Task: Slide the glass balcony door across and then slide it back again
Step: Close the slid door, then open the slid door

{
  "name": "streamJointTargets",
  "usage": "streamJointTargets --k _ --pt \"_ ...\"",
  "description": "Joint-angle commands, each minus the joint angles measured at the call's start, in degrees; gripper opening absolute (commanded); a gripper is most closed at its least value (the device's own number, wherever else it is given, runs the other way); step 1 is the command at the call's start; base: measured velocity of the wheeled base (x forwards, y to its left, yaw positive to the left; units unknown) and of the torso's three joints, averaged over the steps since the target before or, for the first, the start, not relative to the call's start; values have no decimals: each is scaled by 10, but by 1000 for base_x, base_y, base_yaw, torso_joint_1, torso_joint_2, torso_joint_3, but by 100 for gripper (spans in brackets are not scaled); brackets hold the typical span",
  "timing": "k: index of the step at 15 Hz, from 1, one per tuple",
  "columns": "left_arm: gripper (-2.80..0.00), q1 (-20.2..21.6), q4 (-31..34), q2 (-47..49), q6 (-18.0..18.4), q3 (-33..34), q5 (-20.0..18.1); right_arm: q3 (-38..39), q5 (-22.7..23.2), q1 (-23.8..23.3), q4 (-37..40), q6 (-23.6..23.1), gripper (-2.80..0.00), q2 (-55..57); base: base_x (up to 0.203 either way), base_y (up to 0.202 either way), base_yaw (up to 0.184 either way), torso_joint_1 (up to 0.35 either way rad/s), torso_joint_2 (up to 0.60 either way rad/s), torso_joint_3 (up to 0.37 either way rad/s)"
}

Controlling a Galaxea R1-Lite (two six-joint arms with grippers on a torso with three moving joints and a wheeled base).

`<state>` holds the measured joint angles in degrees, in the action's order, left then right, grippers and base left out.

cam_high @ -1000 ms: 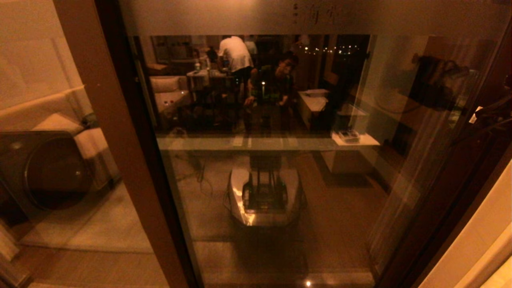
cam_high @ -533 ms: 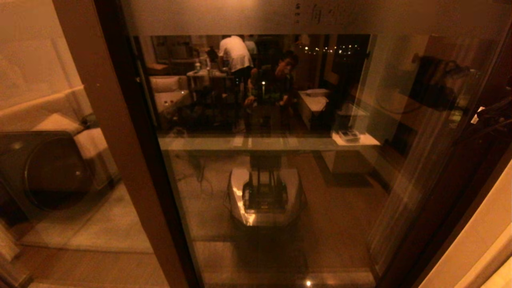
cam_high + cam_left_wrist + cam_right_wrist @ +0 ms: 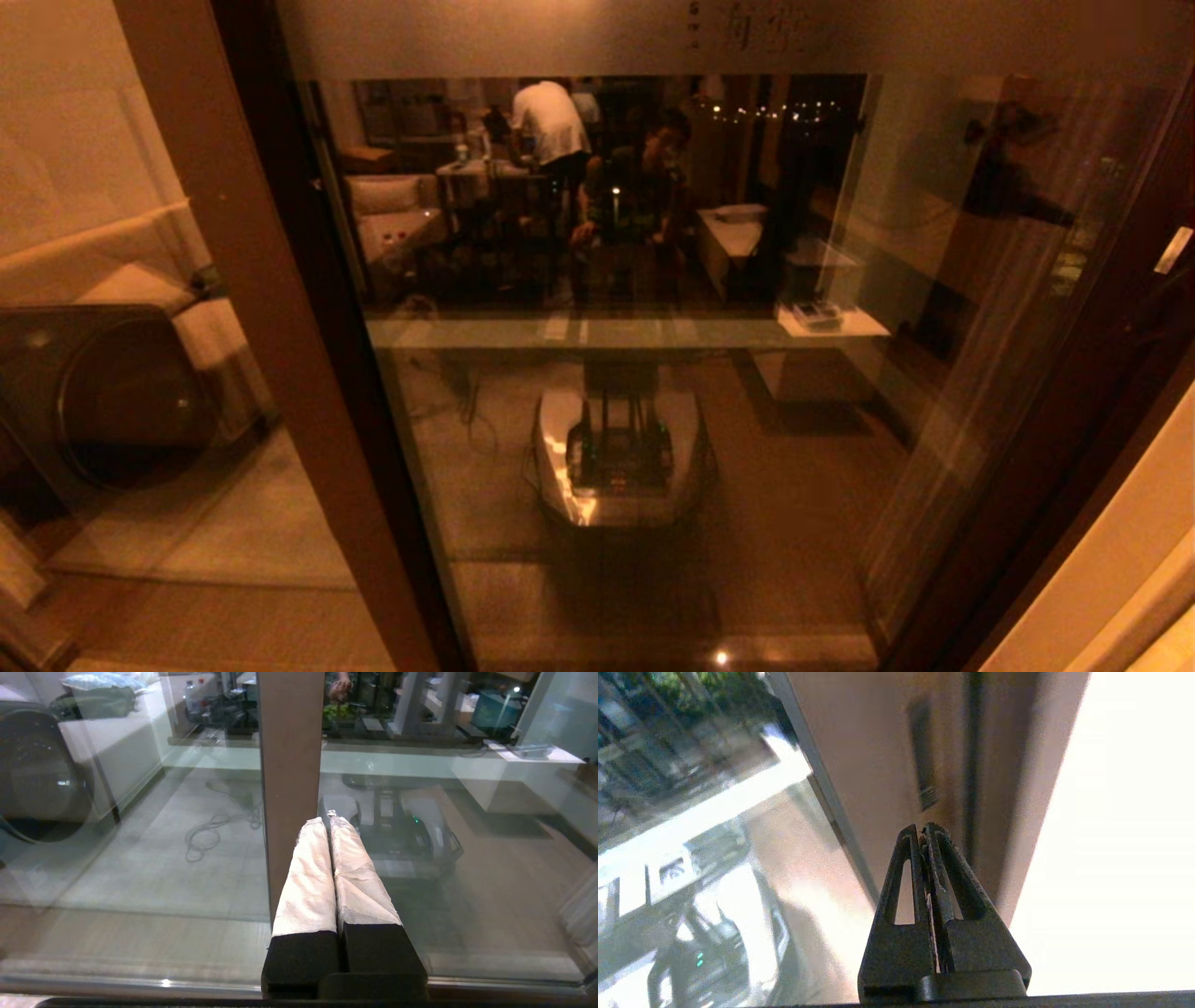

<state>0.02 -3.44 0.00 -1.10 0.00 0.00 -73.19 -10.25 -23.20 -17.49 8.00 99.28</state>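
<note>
The glass balcony door point(image 3: 653, 373) fills the middle and right of the head view, its frosted top band point(image 3: 747, 33) with characters along the upper edge and its handle upright point(image 3: 1074, 392) running down the right side. In the right wrist view the right gripper point(image 3: 927, 833) has its fingers pressed together on nothing, pointing at the brown upright just short of the recessed handle plate point(image 3: 923, 751); whether the tips touch the frame cannot be told. The left gripper point(image 3: 327, 823), its padded fingers likewise together and empty, hangs before the plain brown upright point(image 3: 289, 765) with no handle.

The risk, as I judge it, is that closed tips pushed against smooth frame slip off the shallow handle recess, skate onto the glass, or jam toward the pale wall point(image 3: 1120, 835) beside the door edge. A push off the sliding line could bind the panel in its track.

Beyond the glass lie a pale tiled floor point(image 3: 154, 868), a loose cable point(image 3: 215, 828), and a washing machine point(image 3: 103, 392) at the left. The pane mirrors the robot's base and a dim furnished room.
</note>
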Motion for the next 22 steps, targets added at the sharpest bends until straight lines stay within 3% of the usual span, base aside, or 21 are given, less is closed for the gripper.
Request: streamJointTargets --k 1,4,8,9,16,18,20,22 --pt "-280 0 0 0 0 12 0 22 0 0 1 -20 -280 -64 0 0 0 0 0 0" --pt "-280 0 0 0 0 12 0 26 4 -12 7 -47 -280 -70 0 0 0 0 0 0" --pt "-280 0 0 0 0 12 0 -3 73 -58 64 -50 -280 -61 0 0 0 0 0 0" --pt "-280 1 0 0 0 12 0 -8 81 -64 85 -51 0 -57 0 0 0 0 0 0" --pt "-280 0 0 0 0 12 0 59 175 -85 86 -30 0 -96 0 0 0 0 0 0" --pt "-280 0 0 0 0 12 0 30 181 -86 92 -30 0 -122 0 0 0 0 0 0" --pt "-280 0 0 0 0 12 0 63 183 -79 131 -41 0 -202 0 0 0 0 0 0" --pt "-280 0 0 0 0 12 0 64 159 -28 191 -66 0 -252 0 0 0 0 0 0"
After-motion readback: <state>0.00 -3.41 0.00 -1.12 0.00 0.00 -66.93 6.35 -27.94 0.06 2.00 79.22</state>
